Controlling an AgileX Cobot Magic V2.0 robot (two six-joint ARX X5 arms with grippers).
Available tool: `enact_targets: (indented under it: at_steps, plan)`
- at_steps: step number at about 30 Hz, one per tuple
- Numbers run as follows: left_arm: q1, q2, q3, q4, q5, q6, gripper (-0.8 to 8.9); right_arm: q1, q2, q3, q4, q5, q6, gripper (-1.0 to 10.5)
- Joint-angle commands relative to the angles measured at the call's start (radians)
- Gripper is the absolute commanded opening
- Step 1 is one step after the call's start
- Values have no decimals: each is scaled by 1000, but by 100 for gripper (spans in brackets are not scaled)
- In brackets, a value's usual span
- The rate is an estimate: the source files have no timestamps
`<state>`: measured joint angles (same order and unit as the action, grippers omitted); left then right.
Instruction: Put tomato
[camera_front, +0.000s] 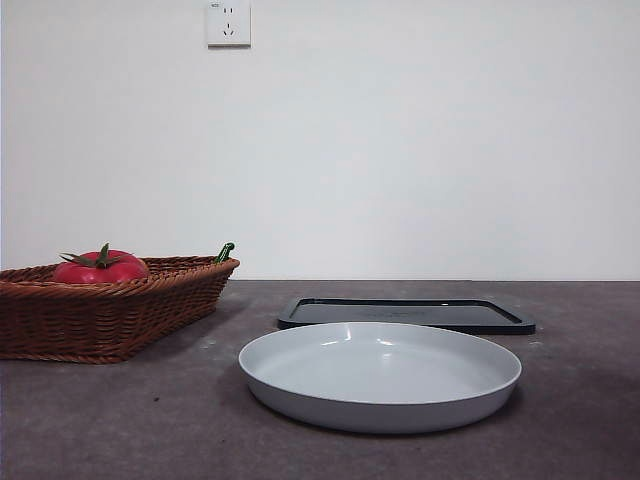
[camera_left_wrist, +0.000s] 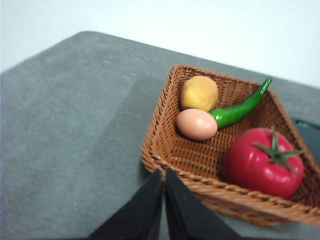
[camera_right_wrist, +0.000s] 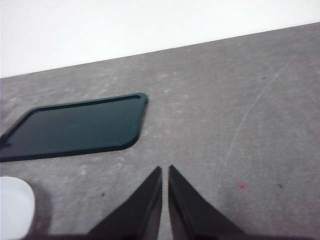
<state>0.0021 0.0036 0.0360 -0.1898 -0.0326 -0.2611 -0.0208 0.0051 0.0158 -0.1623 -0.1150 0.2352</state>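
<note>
The glossy red tomato (camera_front: 100, 268) with a green calyx lies in the brown wicker basket (camera_front: 110, 310) at the left of the table. In the left wrist view the tomato (camera_left_wrist: 262, 162) sits in the basket (camera_left_wrist: 165, 150) beside an egg, a yellow fruit and a green pepper. My left gripper (camera_left_wrist: 163, 175) is shut and empty, short of the basket's near rim. My right gripper (camera_right_wrist: 164, 172) is shut and empty, over bare table near the dark tray (camera_right_wrist: 75, 127). Neither arm shows in the front view.
A grey-white plate (camera_front: 380, 375) stands at the front centre, with a flat black tray (camera_front: 405, 313) behind it. The egg (camera_left_wrist: 196, 124), the yellow fruit (camera_left_wrist: 199, 93) and the green pepper (camera_left_wrist: 240, 107) share the basket. A wall socket (camera_front: 228, 22) is on the back wall.
</note>
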Motion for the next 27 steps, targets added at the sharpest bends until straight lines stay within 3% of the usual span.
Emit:
enact_targets:
  at_steps: [1, 6, 17, 21, 27]
  plan:
    - [0, 0, -10, -3, -5, -100, 10, -2, -2, -1, 4, -17, 52, 12]
    - [0, 2, 14, -36, 15, -171, 10, -2, -1, 26, 1, -20, 100, 12]
    - [0, 57, 181, -158, 75, -177, 11, -2, 89, 211, -51, -41, 97, 12]
    - [0, 132, 269, -187, 127, -159, 11, -2, 173, 301, -76, -84, 79, 12]
    - [0, 302, 445, -304, 246, -16, 10, -1, 344, 488, -211, -194, -20, 12]
